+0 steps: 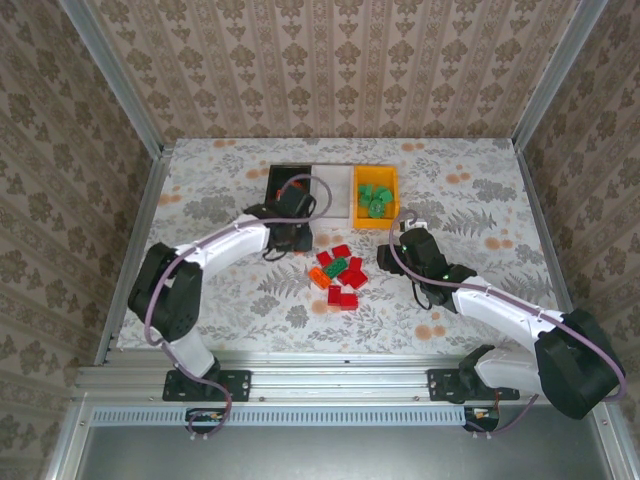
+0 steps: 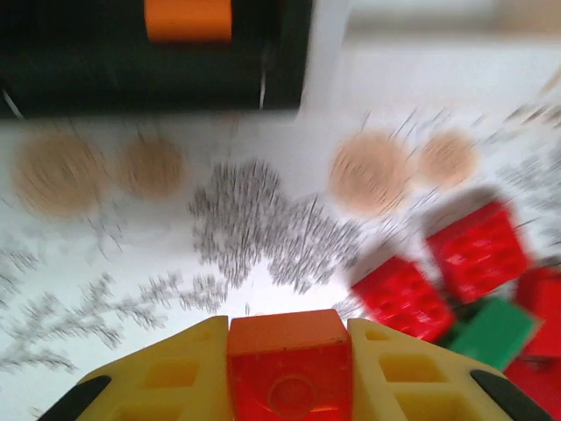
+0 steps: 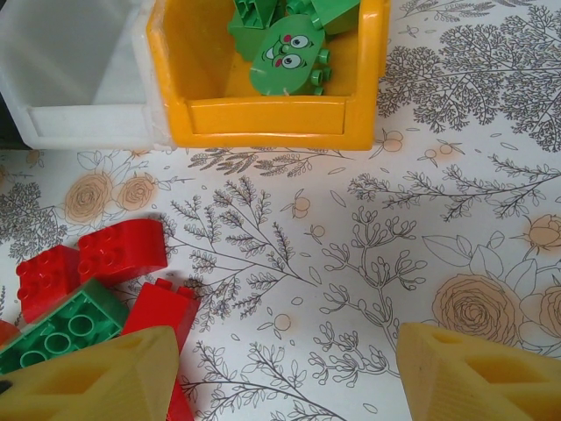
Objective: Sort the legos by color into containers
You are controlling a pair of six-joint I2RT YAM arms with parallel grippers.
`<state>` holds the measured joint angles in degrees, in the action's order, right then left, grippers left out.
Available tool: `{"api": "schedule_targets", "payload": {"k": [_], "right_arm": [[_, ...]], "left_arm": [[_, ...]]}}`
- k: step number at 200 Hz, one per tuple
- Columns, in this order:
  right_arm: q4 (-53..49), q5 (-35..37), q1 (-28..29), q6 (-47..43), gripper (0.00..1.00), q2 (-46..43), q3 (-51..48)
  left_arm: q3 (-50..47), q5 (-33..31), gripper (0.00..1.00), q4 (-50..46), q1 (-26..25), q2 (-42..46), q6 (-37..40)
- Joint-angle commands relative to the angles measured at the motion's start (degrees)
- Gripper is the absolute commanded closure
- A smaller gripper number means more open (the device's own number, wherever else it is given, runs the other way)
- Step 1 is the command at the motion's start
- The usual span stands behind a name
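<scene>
Your left fingers (image 2: 166, 381) are pinched narrow on an orange-red brick (image 2: 289, 364), held over the counter (image 1: 220, 290), a white surface printed with grey ferns and peach roses. Straight ahead of them stands the black bin (image 2: 88, 79) with an orange brick (image 2: 188, 17) inside. To their right lies the loose pile of red and green bricks (image 2: 403, 298). Your right fingers (image 3: 96, 377) stand wide apart, nothing between them. Beyond them sit the white bin (image 3: 79, 79) and, touching it, the orange-yellow bin (image 3: 272, 123) holding green legos (image 3: 285, 53); the pile is at their left. Damask wallpaper (image 1: 330, 60) covers three walls, framed by aluminium rails (image 1: 112, 70).
</scene>
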<state>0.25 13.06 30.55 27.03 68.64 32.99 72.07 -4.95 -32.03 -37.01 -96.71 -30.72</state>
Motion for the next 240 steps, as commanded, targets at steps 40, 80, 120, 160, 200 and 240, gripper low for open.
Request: {"api": "schedule_targets", "payload": {"k": [40,80,120,160,200,240], "right_arm": [[11.43,-22.97,1.41,-1.51,0.27,4.97,-0.22],[10.40,-18.92,1.89,-2.50,0.25,4.11,-0.47],[10.16,-17.15,1.86,-2.57,0.24,3.87,-0.65],[9.96,-16.42,1.97,-2.55,0.23,3.97,-0.65],[9.08,-14.50,1.95,-2.96,0.23,3.44,-0.56],[5.32,-3.49,0.36,0.38,0.19,0.69,-1.66]], "left_arm": [[25.08,1.08,0.71,-7.68,12.23,-13.38,8.11],[34.76,3.39,0.69,-9.77,13.86,-22.38,8.42],[41.11,4.65,0.61,-12.65,14.08,-28.57,8.66],[38.05,5.95,0.31,-11.50,13.34,-22.50,9.45],[15.64,9.56,0.23,-1.80,6.42,-3.03,2.54],[-12.23,3.54,0.20,11.33,-5.08,11.48,-16.16]]}}
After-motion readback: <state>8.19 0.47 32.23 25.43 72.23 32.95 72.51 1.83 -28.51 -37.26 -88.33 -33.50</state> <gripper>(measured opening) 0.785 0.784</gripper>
